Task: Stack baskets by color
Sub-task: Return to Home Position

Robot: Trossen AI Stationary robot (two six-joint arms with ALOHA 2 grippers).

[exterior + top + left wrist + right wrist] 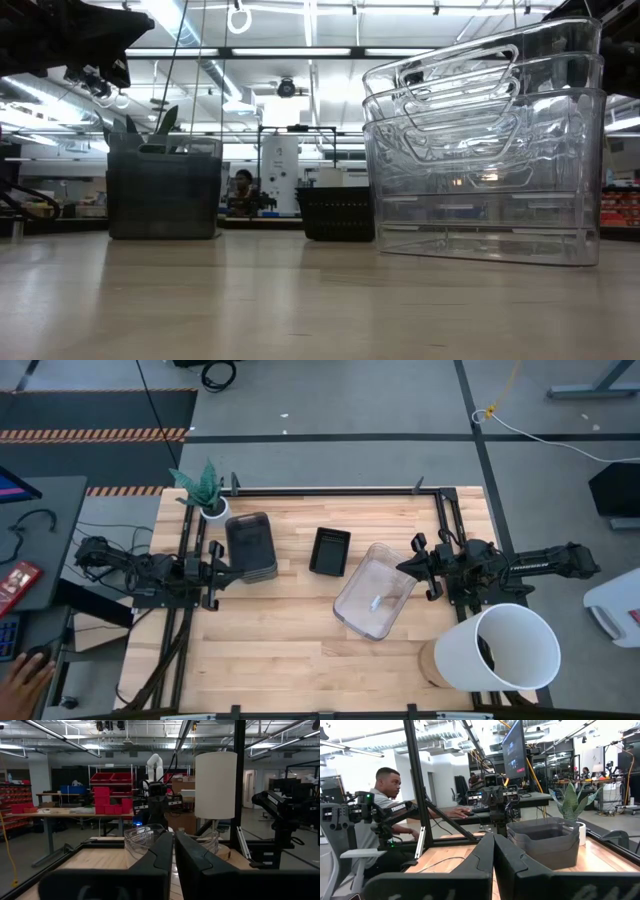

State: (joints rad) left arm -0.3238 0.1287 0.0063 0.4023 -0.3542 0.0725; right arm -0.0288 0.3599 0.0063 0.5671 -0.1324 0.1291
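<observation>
A stack of smoky grey baskets (250, 547) stands at the table's far left, bottoms down. A small black slotted basket (330, 551) rests on its bottom near the middle. Nested clear baskets (375, 590) sit right of centre, turned at a slant. In the low view the grey stack (165, 190), the black basket (337, 213) and the clear stack (487, 150) all rest on the tabletop. My left gripper (222, 572) hangs shut above the table, beside the grey stack's near left corner. My right gripper (403, 568) hangs shut next to the clear stack's right side. Neither holds anything.
A big white lamp (505, 650) stands at the near right corner. A small white pot with a green plant (207, 495) sits at the far left corner. A black frame (330, 490) runs along the table's far edge. A person (385, 795) sits beyond the left side.
</observation>
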